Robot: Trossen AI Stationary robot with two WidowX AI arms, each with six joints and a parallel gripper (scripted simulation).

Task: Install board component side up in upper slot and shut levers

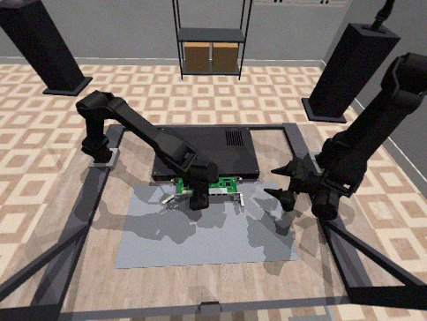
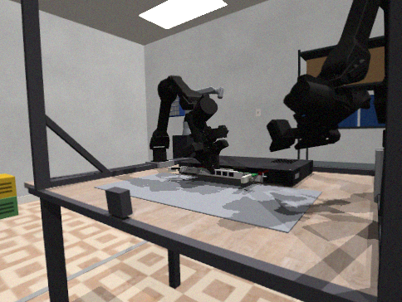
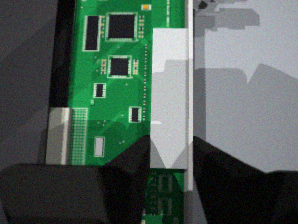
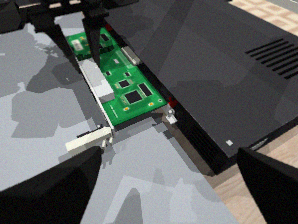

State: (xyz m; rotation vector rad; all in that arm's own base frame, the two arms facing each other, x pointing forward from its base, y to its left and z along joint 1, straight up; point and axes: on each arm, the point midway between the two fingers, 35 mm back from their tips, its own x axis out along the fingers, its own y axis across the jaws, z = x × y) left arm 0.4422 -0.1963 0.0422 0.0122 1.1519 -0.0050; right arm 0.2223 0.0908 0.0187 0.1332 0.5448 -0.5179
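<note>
The green board [image 1: 213, 185] is held component side up just above the grey mat, its rear edge at the front opening of the black enclosure [image 1: 207, 152]. Much of the board is still outside the slot in the right wrist view [image 4: 120, 85]. My left gripper [image 1: 198, 199] is shut on the board's white front panel [image 3: 170, 95], one finger on each side [image 3: 170, 150]. The board's right lever [image 4: 87, 141] sticks out from the panel; the left lever [image 1: 168, 199] angles outward. My right gripper [image 1: 270, 181] is open and empty, hovering right of the board above the mat.
The grey mat [image 1: 207, 229] covers the bench in front of the enclosure. A dark frame rims the bench, with a small dark block [image 1: 210, 307] on its front rail. Black pillars and a shelf stand beyond the bench.
</note>
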